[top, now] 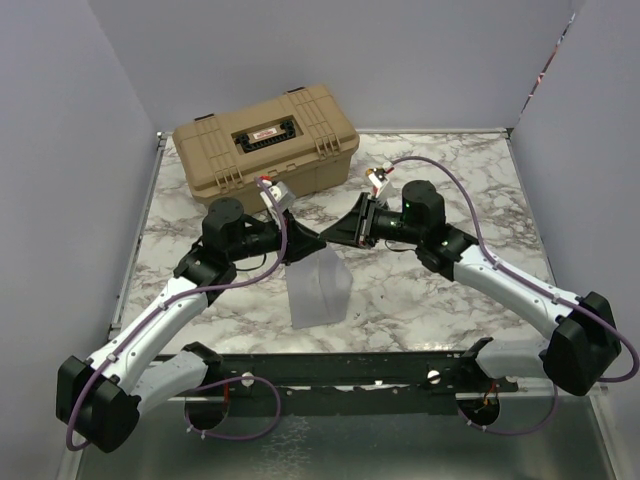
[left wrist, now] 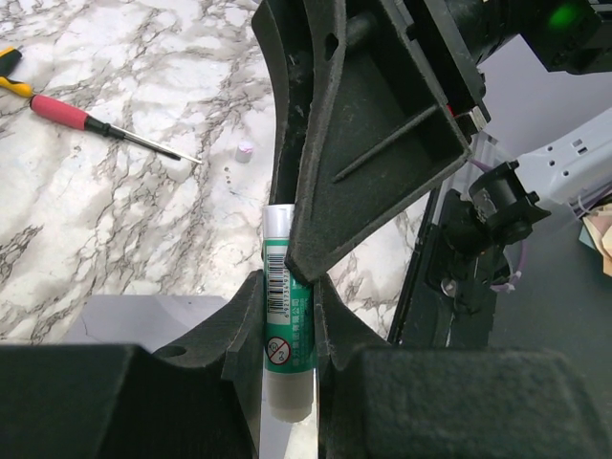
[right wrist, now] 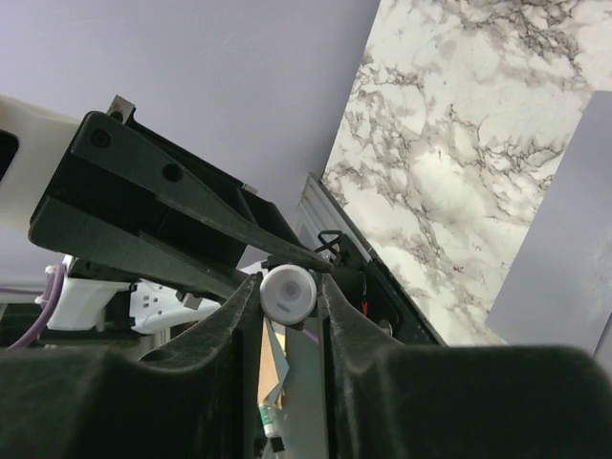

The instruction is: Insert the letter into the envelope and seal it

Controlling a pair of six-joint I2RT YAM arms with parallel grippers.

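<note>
**Grey-lilac envelope lying flat under a glue stick that both grippers are pinching**

Grey-lilac paper is what is lying at the centre of the marble table (top: 450, 180): the envelope (top: 320, 292) is resting flat, its pointed flap aiming to the right. Whether the letter is sitting inside the envelope cannot be told.

Above the envelope's far edge, the two arms are meeting tip to tip. The left gripper (left wrist: 285, 287) is pinching a glue stick (left wrist: 290, 346) around its green, barcoded label, with one finger pressing each side. The right gripper (right wrist: 287, 293) is coming at the same stick from the opposite end. Its fingers are squeezing the white round end, which is facing straight into the right wrist camera.

Beyond the envelope, at the far side of the table, a tan case (top: 265, 150) is sitting with its lid closed and its latches facing the arms. Well apart from the envelope, in the left wrist view, a screwdriver (left wrist: 96, 124) with a red handle is lying on the marble. A small pale piece (left wrist: 245, 151) is lying near its tip without touching it.
</note>
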